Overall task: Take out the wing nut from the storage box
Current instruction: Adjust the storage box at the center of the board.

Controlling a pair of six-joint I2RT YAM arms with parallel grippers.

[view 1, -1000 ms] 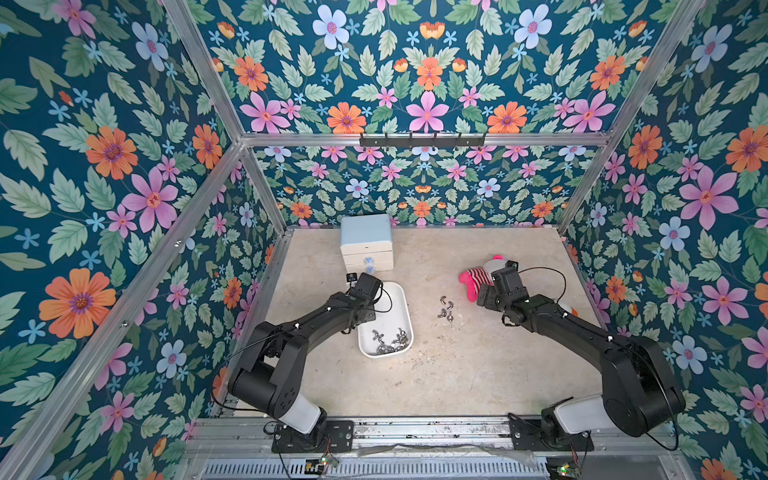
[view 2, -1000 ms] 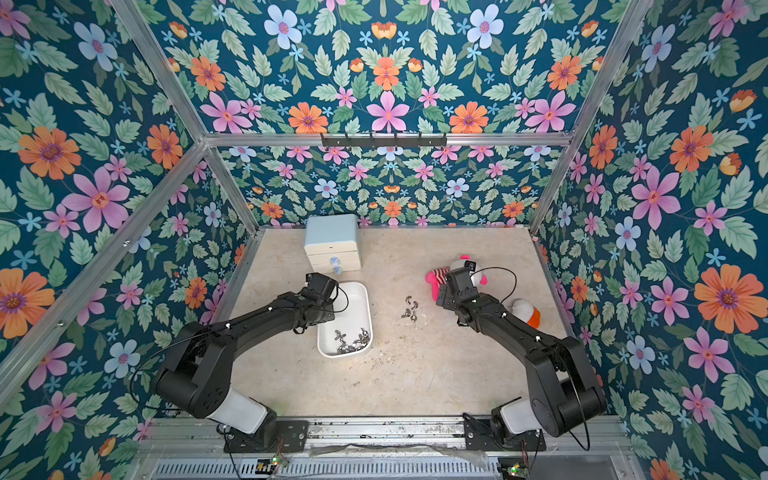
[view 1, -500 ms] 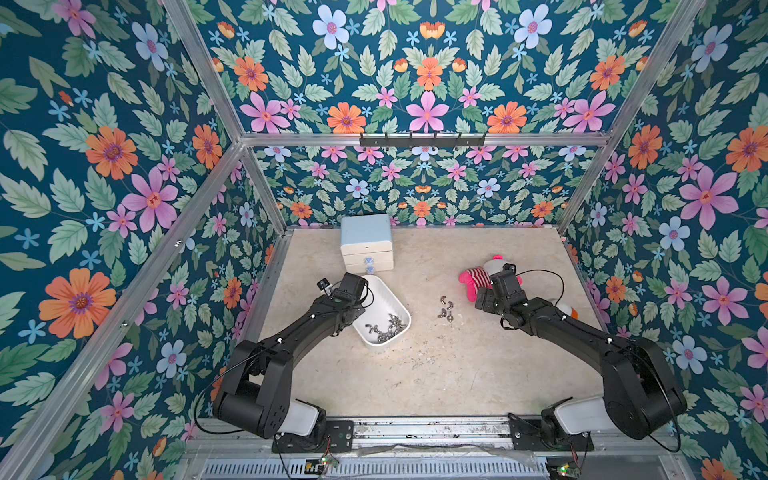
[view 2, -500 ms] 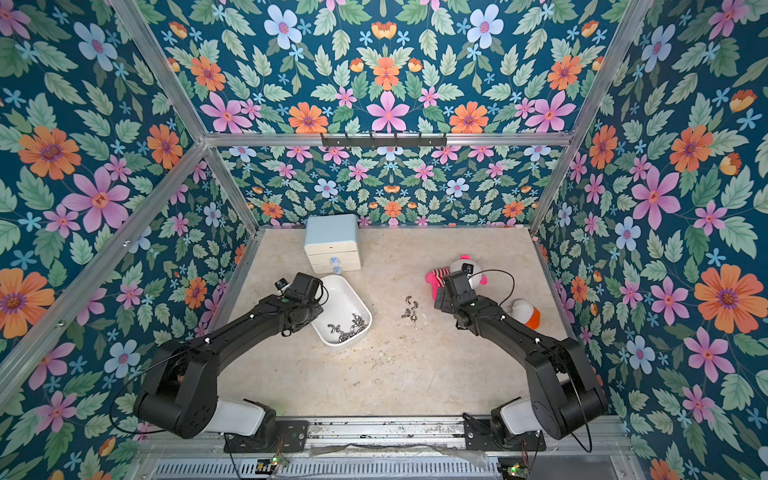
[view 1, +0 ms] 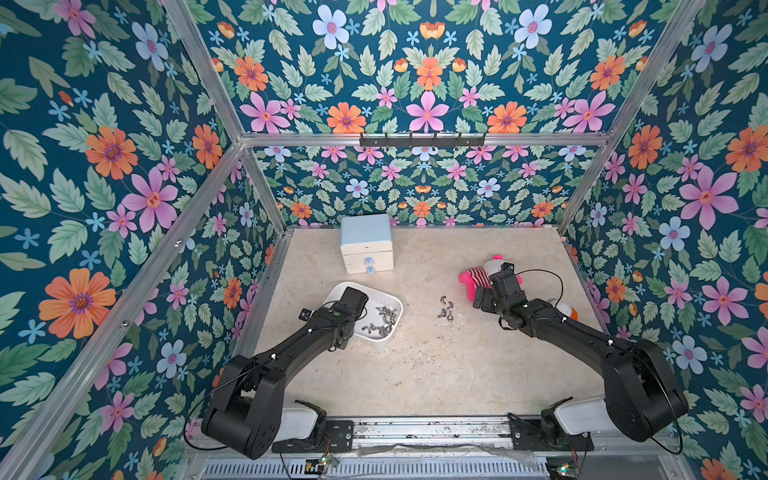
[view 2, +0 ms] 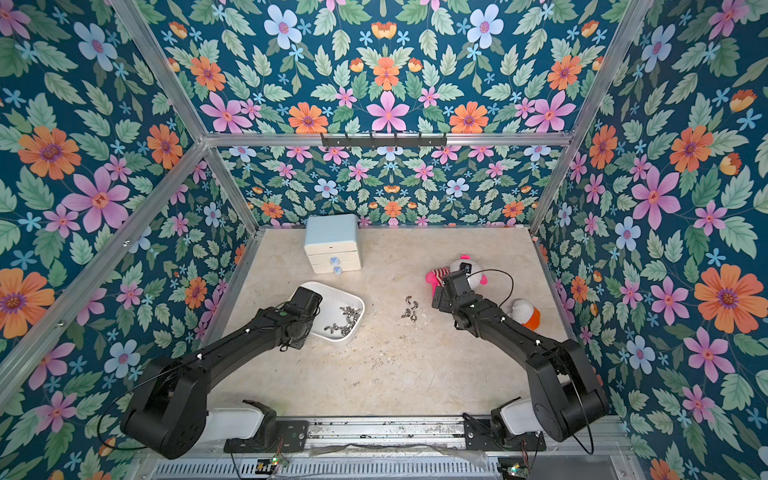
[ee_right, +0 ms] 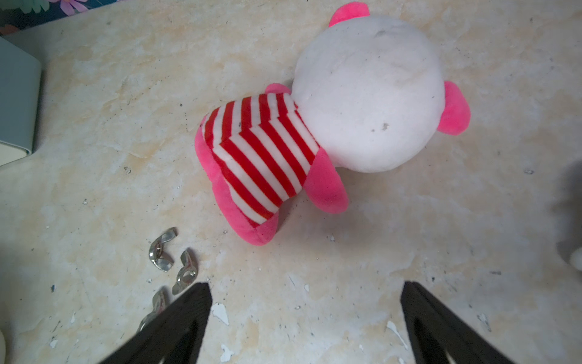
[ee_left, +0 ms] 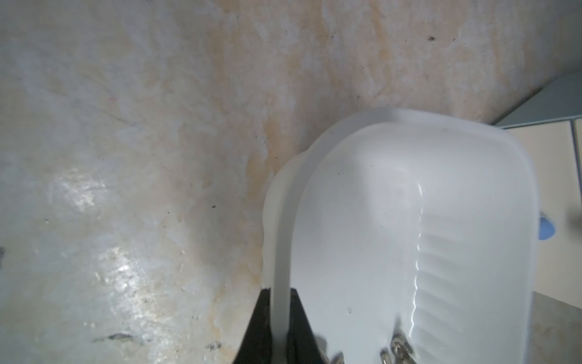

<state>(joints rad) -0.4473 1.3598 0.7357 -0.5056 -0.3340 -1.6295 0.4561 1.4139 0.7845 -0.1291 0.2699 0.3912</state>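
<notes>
Our left tool [ee_left: 279, 294] is pinched narrow on the rim of the box [view 1: 384, 300], which lies just before the drawers [view 1: 366, 239]. Its wing nuts [view 1: 382, 323] bunch in the corner towards the middle of the counter [view 1: 415, 374]. Our right tool [ee_right: 305, 286] stands wide and empty over it, beside loose nuts [ee_right: 160, 252] and a plush [ee_right: 362, 94]. We judge it best to hold the rim firm and level, then bring the right tool down over a single nut at the heap's edge.

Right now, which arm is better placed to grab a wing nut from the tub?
Probably right: the right gripper is open and empty, while the left gripper clamps the storage box rim.
</notes>
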